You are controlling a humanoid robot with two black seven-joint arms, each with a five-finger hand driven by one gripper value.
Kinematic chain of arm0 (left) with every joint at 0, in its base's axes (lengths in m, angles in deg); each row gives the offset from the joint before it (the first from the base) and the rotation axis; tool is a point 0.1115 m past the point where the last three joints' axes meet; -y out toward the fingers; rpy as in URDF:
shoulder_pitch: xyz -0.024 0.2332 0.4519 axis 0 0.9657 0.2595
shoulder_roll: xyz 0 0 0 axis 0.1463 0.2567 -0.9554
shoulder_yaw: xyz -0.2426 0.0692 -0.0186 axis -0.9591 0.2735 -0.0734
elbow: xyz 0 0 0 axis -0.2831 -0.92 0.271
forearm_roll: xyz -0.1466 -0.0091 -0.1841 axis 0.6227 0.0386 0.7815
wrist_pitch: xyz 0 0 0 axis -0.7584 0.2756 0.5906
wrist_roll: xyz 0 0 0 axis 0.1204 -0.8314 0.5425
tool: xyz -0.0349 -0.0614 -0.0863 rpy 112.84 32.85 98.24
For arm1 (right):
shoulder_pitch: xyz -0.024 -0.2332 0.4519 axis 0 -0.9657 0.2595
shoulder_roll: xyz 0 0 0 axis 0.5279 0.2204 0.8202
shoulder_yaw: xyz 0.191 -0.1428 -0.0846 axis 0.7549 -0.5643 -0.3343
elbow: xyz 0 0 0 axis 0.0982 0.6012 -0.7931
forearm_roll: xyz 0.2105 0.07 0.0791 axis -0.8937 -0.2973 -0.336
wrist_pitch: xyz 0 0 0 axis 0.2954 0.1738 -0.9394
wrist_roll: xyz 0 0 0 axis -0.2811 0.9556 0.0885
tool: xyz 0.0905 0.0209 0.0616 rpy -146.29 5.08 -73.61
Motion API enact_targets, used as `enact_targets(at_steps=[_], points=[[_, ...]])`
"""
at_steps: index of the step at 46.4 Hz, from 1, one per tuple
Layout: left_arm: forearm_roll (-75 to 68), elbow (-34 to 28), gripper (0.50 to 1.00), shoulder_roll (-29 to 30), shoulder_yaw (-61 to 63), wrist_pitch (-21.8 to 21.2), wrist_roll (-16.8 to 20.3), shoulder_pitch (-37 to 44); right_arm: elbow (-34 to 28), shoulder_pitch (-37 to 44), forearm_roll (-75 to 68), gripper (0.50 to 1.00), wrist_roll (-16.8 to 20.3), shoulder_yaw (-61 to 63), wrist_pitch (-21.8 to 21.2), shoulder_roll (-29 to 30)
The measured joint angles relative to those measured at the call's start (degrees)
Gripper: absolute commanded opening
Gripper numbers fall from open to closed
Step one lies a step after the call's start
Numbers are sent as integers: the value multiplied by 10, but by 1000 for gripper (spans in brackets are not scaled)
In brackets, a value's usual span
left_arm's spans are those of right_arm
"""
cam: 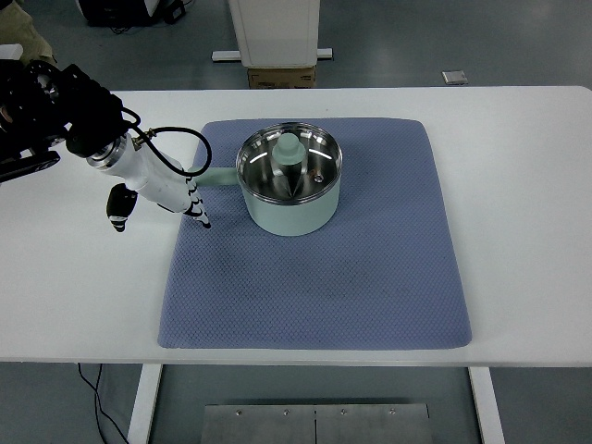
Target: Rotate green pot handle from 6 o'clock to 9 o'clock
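Observation:
A pale green pot with a glass lid and green knob stands on the blue mat, toward its back. Its green handle points left, at about 9 o'clock. My left hand, white with black-tipped fingers, sits at the handle's outer end and covers its tip. The fingers hang loosely downward and the thumb sticks out far to the left, so the hand is open and does not grip the handle. The right arm does not show.
The mat lies on a white table. A black cable loops from my left wrist toward the pot. Beyond the table's far edge stand a white pedestal and a cardboard box.

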Motion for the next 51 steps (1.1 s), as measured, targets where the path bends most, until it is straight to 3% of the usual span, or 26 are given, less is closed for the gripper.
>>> enact_targets(at_steps=[22, 51], points=[[38, 38, 1000, -3, -1, -3, 0, 5, 0, 0, 0, 1000, 0, 0, 0, 0], [210, 89, 1000, -30, -46, 3, 0, 26, 0, 0, 0, 1000, 0, 0, 0, 0]])
